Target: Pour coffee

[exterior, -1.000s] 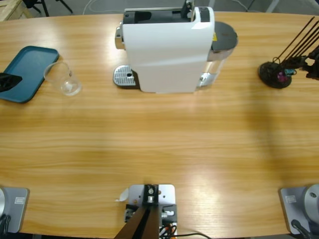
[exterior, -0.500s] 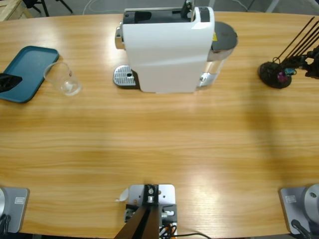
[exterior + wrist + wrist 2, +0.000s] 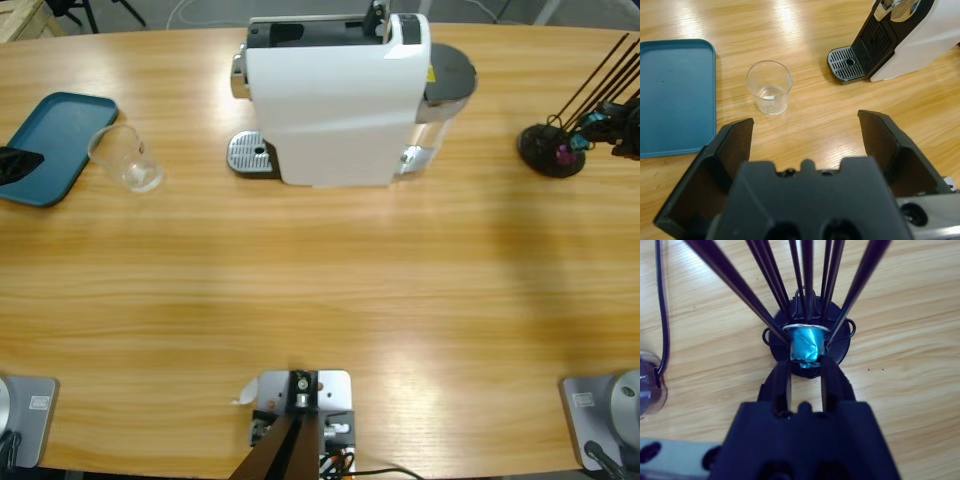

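On the wooden table, the right gripper pinches a blue capsule; the left gripper gapes wide above an almost empty glass.

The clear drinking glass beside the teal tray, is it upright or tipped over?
Upright. The clear drinking glass stands on the wooden table with its round rim facing up, beside the teal tray; nothing but clear bottom shows inside.

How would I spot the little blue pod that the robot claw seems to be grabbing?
Start at the big white coffee machine and go along the wooden table to the black wire rack near the table's end. Low in that rack, the right gripper is closed on the capsule. It is shiny turquoise with a silver rim, a bright thing among black rods.
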{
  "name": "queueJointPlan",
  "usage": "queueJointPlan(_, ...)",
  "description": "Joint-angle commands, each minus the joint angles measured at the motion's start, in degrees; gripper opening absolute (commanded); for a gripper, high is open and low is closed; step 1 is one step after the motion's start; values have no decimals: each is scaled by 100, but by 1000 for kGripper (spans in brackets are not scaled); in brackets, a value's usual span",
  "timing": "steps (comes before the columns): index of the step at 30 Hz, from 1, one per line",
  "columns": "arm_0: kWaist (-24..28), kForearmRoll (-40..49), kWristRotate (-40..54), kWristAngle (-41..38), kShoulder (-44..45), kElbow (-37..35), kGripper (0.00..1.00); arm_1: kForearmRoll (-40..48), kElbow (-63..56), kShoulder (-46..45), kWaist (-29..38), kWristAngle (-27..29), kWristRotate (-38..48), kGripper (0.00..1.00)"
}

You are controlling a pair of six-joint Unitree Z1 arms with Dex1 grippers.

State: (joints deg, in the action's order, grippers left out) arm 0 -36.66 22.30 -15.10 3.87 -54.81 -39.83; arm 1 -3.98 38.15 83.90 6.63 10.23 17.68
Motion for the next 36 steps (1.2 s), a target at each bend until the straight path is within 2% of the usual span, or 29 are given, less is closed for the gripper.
queueJointPlan(1, -43, -104, -11, 88, 23, 230, 899, 11, -35, 209, -83, 138, 69, 80)
queueJointPlan(3, -43, -104, -11, 88, 21, 230, 899, 10, -35, 211, -83, 153, 69, 0)
queueJointPlan(22, -43, -130, -20, 79, 40, 245, 899, -738, 119, -760, -57, 183, 25, 6)
queueJointPlan(23, -43, -130, -20, 79, 47, 248, 899, -757, 123, -752, -55, 90, 21, 209)
queueJointPlan(24, -43, -130, -20, 79, 56, 248, 899, -762, 123, -744, -48, 16, 9, 453)
queueJointPlan(25, -43, -130, -20, 79, 58, 248, 899, -762, 123, -705, -48, -17, 7, 628)
queueJointPlan(26, -43, -130, -20, 79, 58, 248, 899, -759, 123, -658, -48, -21, 4, 718)
queueJointPlan(27, -43, -130, -20, 79, 63, 248, 899, -750, 123, -594, -48, -15, 0, 771)
queueJointPlan(29, -43, -130, -20, 79, 76, 248, 899, -718, 123, -457, -48, -10, -7, 792)
queueJointPlan(36, -43, -135, -20, 79, 67, 257, 899, -513, 128, -209, -46, 32, -10, 793)
